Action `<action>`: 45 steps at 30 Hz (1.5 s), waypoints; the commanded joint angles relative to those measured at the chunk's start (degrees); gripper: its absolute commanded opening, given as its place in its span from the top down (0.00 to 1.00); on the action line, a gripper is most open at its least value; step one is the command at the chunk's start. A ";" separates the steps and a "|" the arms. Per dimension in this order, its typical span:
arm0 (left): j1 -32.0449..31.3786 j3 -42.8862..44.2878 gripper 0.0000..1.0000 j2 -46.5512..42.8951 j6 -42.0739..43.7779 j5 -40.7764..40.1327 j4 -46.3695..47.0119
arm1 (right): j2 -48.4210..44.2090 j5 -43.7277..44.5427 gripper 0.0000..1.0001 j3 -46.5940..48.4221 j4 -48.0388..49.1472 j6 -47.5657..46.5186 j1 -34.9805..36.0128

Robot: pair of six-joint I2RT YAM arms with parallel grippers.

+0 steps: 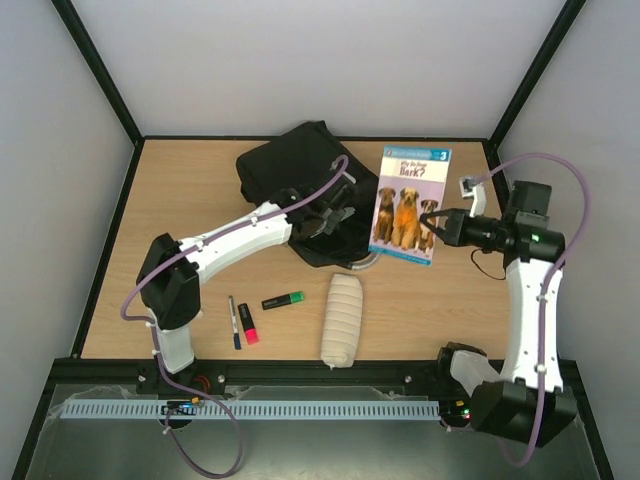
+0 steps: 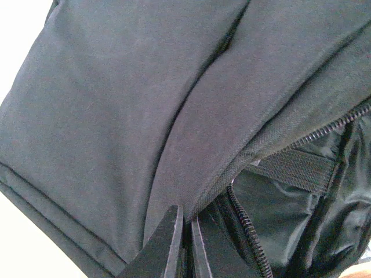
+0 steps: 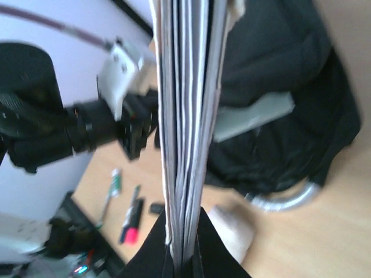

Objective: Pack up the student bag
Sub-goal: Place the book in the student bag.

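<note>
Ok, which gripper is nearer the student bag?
Left. The left gripper pinches the student bag by its open zipper; the right gripper holds the book just right of it.

student bag (image 1: 288, 165) — partly hidden under left arm (image 1: 238, 240)

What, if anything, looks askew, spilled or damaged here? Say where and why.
Nothing looks spilled or damaged. The student bag lies rumpled with its zip open, its edge pinched by the left end effector; the dog book is gripped by one edge in the right end effector. Both suit packing.
</note>
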 commanded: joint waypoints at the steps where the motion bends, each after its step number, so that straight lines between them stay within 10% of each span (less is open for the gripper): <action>1: 3.37 -2.08 0.98 -3.73 0.42 -0.83 5.91 | 3.83 -10.00 0.99 -1.09 -18.27 -3.66 1.75; 18: 8.10 -5.84 0.98 -6.49 -1.17 5.45 10.49 | 2.27 -9.49 0.99 -17.18 -10.97 13.28 14.12; 45: 8.40 -10.78 0.97 -11.37 -0.38 11.18 14.81 | 42.46 -13.11 0.99 -1.37 16.35 22.19 27.27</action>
